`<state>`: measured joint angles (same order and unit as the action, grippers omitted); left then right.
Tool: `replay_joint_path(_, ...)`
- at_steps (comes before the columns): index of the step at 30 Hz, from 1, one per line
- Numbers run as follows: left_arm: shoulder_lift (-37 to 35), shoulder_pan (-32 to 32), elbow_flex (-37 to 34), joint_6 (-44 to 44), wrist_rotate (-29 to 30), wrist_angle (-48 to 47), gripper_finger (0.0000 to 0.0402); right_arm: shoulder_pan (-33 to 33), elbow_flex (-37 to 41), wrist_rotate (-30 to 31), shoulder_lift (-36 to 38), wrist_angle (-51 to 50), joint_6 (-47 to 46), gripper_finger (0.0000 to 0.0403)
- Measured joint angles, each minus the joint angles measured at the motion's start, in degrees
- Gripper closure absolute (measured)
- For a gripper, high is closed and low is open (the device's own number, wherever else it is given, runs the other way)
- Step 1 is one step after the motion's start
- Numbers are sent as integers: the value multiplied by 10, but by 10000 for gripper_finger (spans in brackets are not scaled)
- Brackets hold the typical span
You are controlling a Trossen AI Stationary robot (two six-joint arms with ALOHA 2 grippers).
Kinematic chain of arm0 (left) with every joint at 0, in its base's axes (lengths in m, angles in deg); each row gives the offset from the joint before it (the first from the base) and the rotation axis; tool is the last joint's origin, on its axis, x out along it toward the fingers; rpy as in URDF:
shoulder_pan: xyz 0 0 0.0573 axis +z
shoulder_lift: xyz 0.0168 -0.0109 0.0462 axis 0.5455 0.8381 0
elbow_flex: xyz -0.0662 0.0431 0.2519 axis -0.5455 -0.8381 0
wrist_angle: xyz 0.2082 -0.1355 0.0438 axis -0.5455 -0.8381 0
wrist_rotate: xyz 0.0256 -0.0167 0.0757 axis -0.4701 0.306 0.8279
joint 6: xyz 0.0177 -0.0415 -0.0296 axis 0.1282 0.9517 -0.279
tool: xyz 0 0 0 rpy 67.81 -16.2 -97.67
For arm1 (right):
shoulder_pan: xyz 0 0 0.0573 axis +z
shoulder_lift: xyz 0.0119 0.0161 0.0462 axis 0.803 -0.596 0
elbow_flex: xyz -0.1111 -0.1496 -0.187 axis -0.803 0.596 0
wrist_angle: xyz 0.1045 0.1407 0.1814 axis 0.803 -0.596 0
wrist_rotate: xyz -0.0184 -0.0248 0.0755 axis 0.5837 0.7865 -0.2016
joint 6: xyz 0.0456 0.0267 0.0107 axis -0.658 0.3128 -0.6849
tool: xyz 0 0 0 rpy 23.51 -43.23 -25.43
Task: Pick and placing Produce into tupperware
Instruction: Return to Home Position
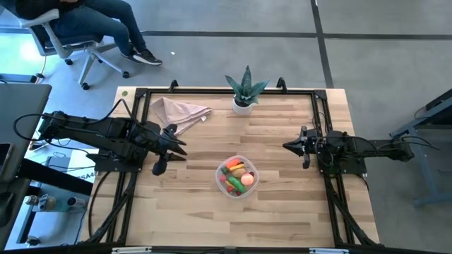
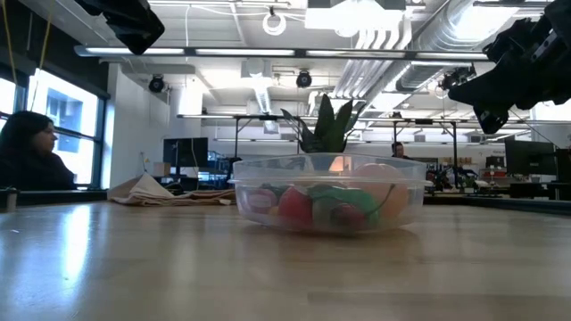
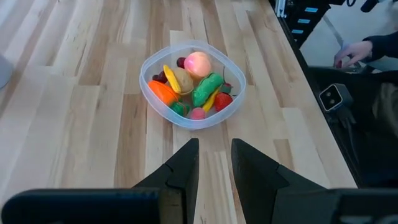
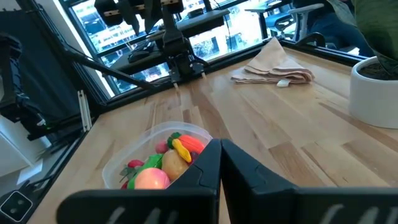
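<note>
With all the produce [image 3: 196, 87] in view piled in the tub [image 3: 186, 121] near the middle of the bench [image 1: 282, 212], packing looks finished, and the step in hand appears to be the arms' return to rest. The left gripper [image 3: 215, 144] hangs toward the left edge, empty, its fingers slightly apart and aimed at the tub. The right gripper [image 4: 221, 144] hangs toward the right edge, fingers together and holding nothing. The next move likely calls for both arms to fold away without brushing the tub. Lower pieces are buried under the top ones, so no count is possible. In the low view the cloudy wall blurs the contents and both arms are cut off at the top.
</note>
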<state>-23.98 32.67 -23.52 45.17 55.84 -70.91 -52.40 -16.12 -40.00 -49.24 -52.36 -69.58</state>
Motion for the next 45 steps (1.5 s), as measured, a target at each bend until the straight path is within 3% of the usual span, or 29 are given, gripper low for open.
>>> replay_joint_path(9,0,0,0,-77,99,92,318,0,0,0,0,0,-1,402)
replay_joint_path(19,0,0,0,-61,93,242,318,0,0,0,0,0,-1,402)
replay_joint_path(31,0,0,0,-23,88,221,318,0,0,0,0,0,0,402)
replay_joint_path(39,-3,0,0,51,76,217,318,0,0,0,0,0,-1,402)
replay_joint_path(45,-61,0,14,56,59,212,318,0,0,0,0,0,0,402)
